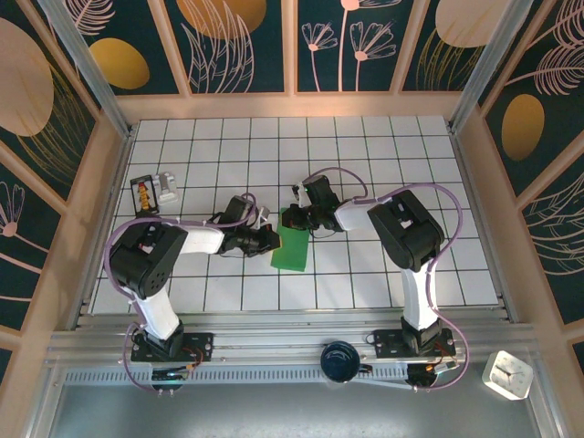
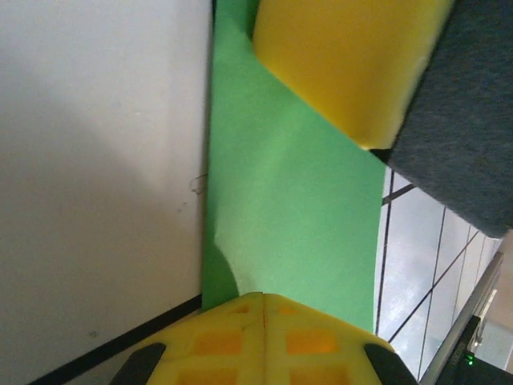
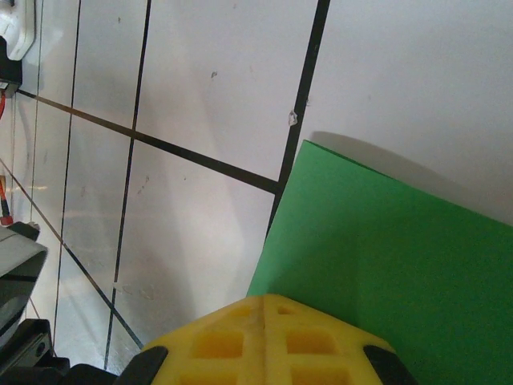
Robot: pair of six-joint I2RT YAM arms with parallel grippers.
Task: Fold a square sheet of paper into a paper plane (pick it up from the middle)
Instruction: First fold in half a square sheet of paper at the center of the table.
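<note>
On the rail at the near edge, between the two arm bases, sits a dark blue mug, its contents too dark to make out. A white square clock (image 1: 507,374) stands beyond the near right corner. Mid-table, the green paper sheet (image 1: 294,248) lies flat on the white tiled table (image 1: 228,146) as a narrow rectangle. The left gripper (image 1: 270,239), fingers together, meets the sheet's left edge. The right gripper (image 1: 295,219), likewise closed, bears on its far end. In the wrist views each pair of yellow fingertips sits over the paper's border; whether either pinches it cannot be told. At the far left a black-and-yellow object (image 1: 144,195) and a small white one (image 1: 168,186) rest side by side.
</note>
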